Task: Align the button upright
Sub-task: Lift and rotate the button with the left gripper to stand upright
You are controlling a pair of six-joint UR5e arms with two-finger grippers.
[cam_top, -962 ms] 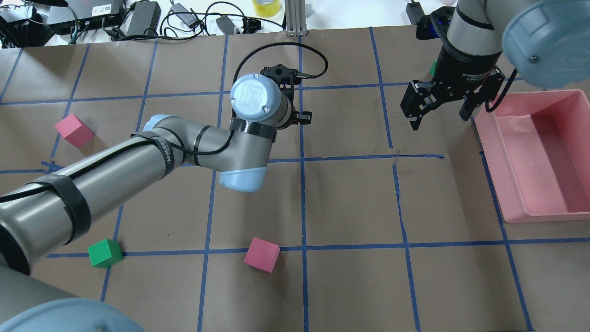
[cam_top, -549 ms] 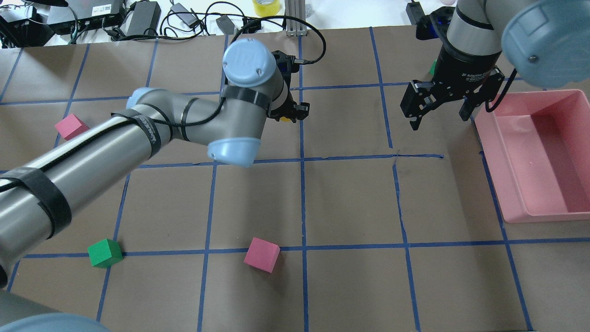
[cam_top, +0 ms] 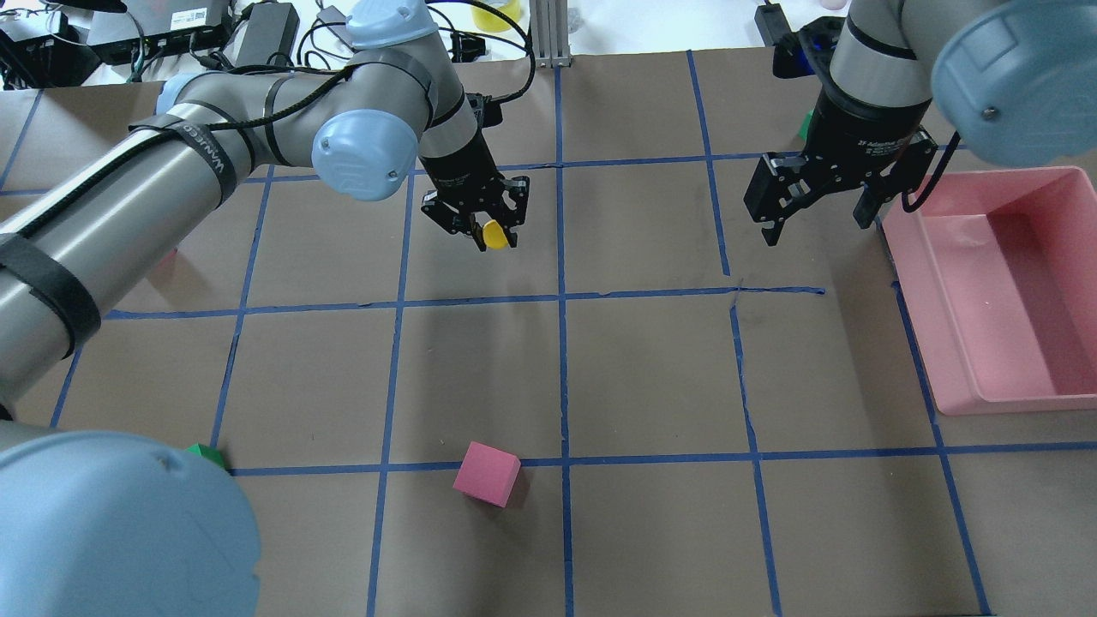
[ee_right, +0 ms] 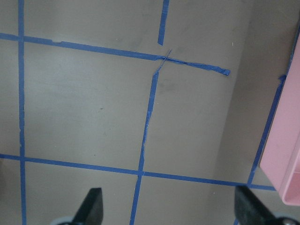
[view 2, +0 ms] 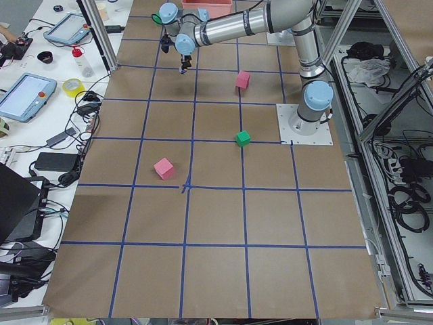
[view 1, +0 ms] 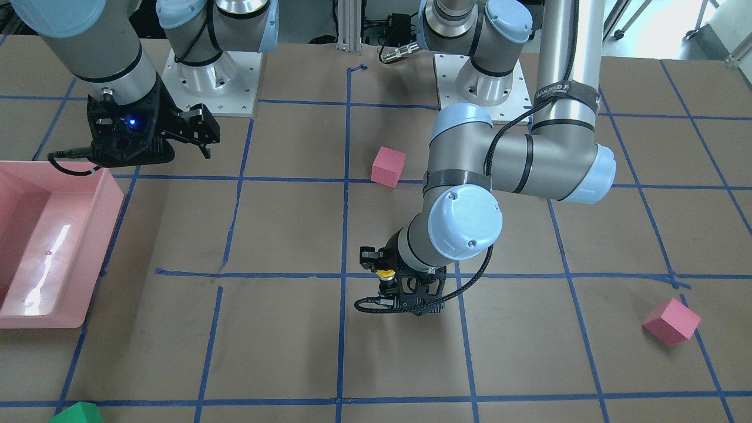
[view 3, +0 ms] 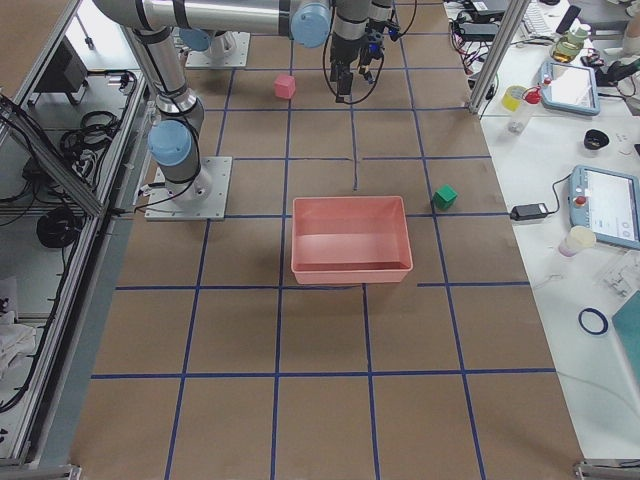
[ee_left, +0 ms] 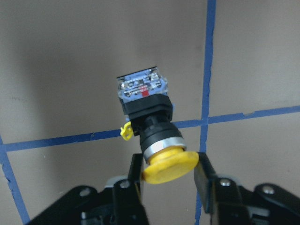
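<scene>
The button (ee_left: pixel 149 119) has a round yellow cap, a black body and a clear-grey terminal base. My left gripper (ee_left: pixel 168 165) is shut on its yellow cap, and the base points away from the fingers toward the brown table. In the overhead view the left gripper (cam_top: pixel 488 233) holds the button (cam_top: pixel 493 233) above the table, left of the centre tape line. It also shows in the front view (view 1: pixel 385 274). My right gripper (cam_top: pixel 818 221) is open and empty, hovering beside the pink bin (cam_top: pixel 943 343).
A pink cube (cam_top: pixel 487 473) lies near the front centre. Another pink cube (view 1: pixel 671 321) lies on my left side. A green cube (cam_top: pixel 204 454) is partly hidden by my left arm's joint. Cables and power bricks (cam_top: pixel 266 30) line the far edge.
My left arm swung toward the far side and its wrist turned. The gripper, before hidden under the wrist, now shows with the yellow cap between its fingers, shifted slightly left. The right arm has not moved.
</scene>
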